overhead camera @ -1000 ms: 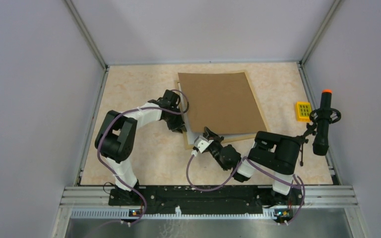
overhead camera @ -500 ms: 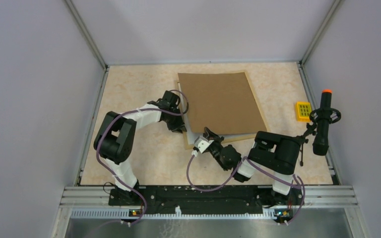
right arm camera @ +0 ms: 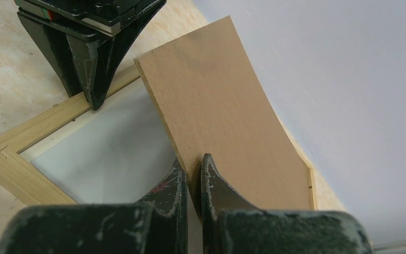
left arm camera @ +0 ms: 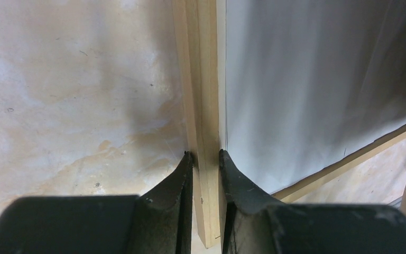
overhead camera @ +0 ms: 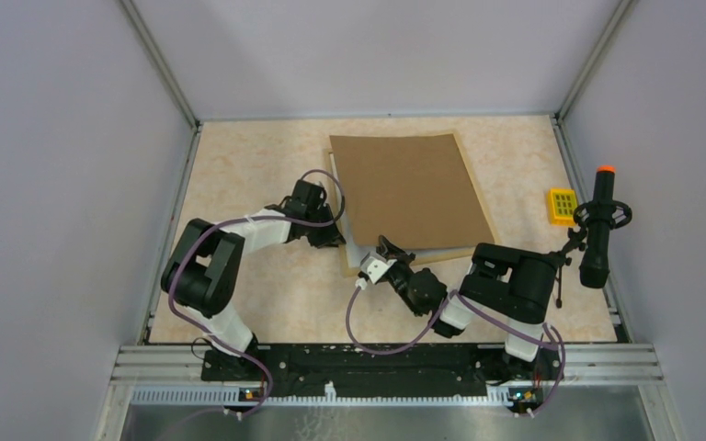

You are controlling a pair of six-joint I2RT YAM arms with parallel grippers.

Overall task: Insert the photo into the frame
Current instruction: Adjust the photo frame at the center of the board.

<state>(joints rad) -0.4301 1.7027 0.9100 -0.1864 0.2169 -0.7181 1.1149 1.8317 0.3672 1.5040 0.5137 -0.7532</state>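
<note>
Two arms on this job, and both are holding something. Over on the left, my left gripper [left arm camera: 205,154] is closed nearly all the way onto the left rail of the frame [left arm camera: 203,79], with one finger on the outer side of the light wood and the other on the inner side. Both are touching it near the front-left corner.

The frame lies flat on the bench [overhead camera: 239,175], roughly in the middle and angled a bit. Inside the moulding there's a pale grey-white sheet, but I honestly can't tell from the wrist views whether that's glass or a mat.

The brown backing board [overhead camera: 409,188] sits over most of the frame. Its far end is down near the frame's back rail, while the near edge is lifted and the whole panel is tilted.

My right gripper [right arm camera: 193,160] is doing the lifting. It's pinched tight on the board's near edge, just right of the board's near-left corner, with the fingers all but meeting around the thin panel.

Further right, near the wall, a small yellow block with green squares [overhead camera: 563,206] sits on the bench. Just beyond it is a black handle with an orange tip [overhead camera: 600,225], standing upright.
</note>
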